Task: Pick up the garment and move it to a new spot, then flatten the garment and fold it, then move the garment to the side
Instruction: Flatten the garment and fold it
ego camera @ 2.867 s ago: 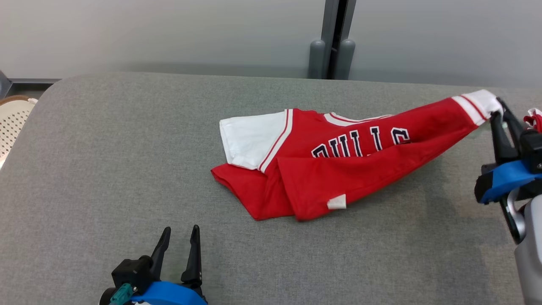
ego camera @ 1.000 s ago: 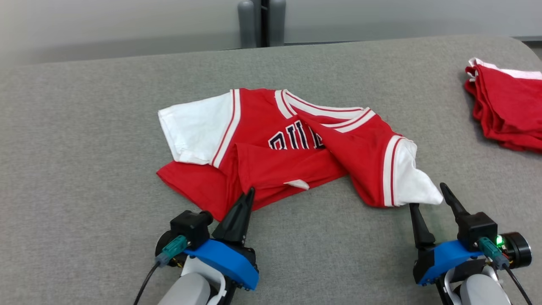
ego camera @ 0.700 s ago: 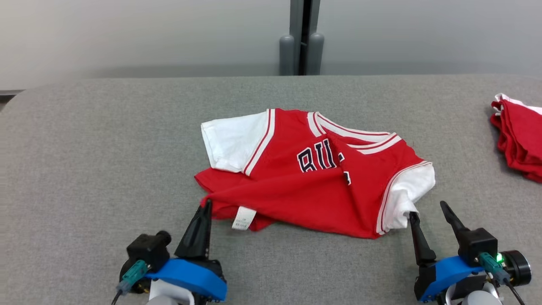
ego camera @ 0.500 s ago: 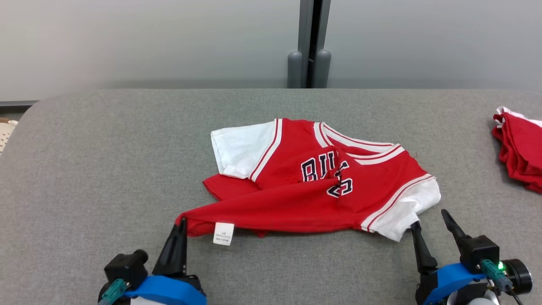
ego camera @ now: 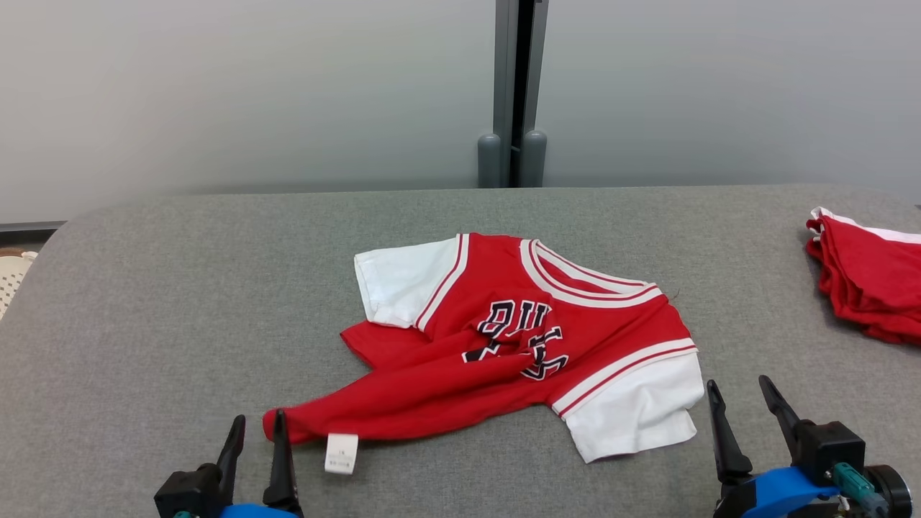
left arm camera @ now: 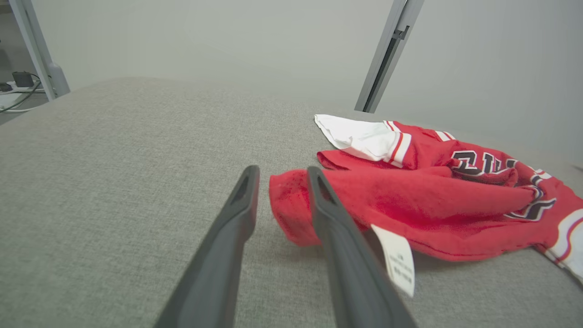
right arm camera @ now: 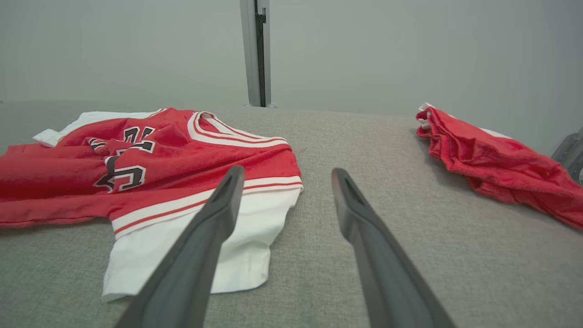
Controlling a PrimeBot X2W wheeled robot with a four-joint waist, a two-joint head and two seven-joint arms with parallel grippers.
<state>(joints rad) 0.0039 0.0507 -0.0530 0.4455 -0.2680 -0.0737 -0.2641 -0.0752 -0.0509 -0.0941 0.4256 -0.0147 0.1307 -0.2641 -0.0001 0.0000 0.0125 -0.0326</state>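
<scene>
The garment (ego camera: 532, 338), a red jersey with white sleeves, is laid at the middle of the head view on a grey padded surface (ego camera: 180, 288), collar toward the top of the frame. One red hem corner is stretched out toward the lower left, where a white label (ego camera: 341, 453) hangs from it. This is judged to belong to the flattening step, since the body is not yet spread square.

The left gripper (ego camera: 257, 417) is seen at the lower left with its jaws a little apart. The hem corner lies at the fingertips, against the inner one, and is not pinched. The right gripper (ego camera: 738, 383) is placed at the lower right, just beside the white sleeve, with its jaws wide apart and nothing between them. Both are judged to be set low and near the front edge so that the cloth can be taken up there.

A pile of red clothes (ego camera: 863, 288) is kept well apart at the right edge and is cut off by the frame.

The chest lettering is bunched by a crease and cannot be read whole. The far hem is hidden under the fold. The label's print is too small to make out. The gripper bodies are cut off at the bottom edge.
</scene>
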